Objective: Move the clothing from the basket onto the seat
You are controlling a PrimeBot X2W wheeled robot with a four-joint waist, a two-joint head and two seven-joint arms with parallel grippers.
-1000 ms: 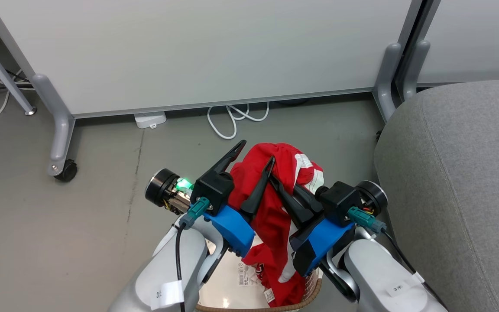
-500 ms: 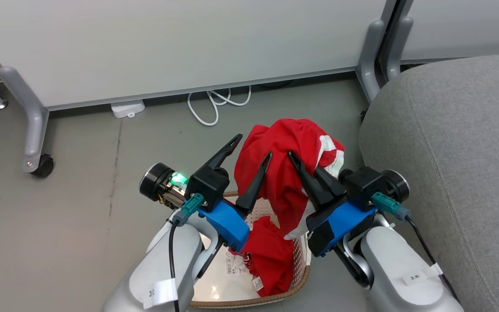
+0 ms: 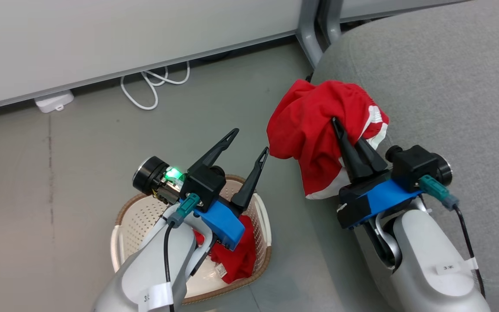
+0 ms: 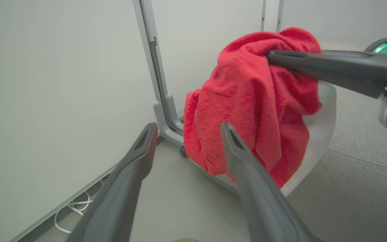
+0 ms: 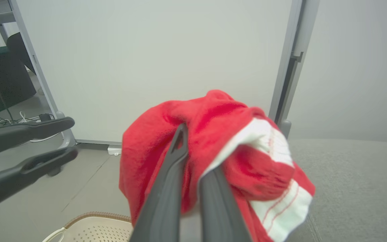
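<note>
My right gripper (image 3: 340, 130) is shut on the red shorts (image 3: 314, 125) with white stripe trim, holding them bunched in the air over the left edge of the grey seat (image 3: 440, 86). In the right wrist view the shorts (image 5: 213, 134) are pinched between the shut fingers (image 5: 170, 178). My left gripper (image 3: 249, 141) hangs open and empty above the basket (image 3: 121, 232), which stands on the floor to the left of the seat. A second red garment (image 3: 236, 255) lies inside the basket, partly hidden under my left arm. The left wrist view shows the shorts (image 4: 254, 111) beyond its open fingers (image 4: 136, 158).
A pale partition panel (image 3: 124, 34) on grey legs (image 3: 308, 26) stands behind the floor. White cable loops (image 3: 150, 84) and a white box (image 3: 53, 100) lie at its foot. Bare grey floor (image 3: 50, 173) spreads to the left of the basket.
The right gripper has carried the shorts away from the basket and rightward over the seat's edge. The left gripper stays open over the basket. The head camera has turned right.
</note>
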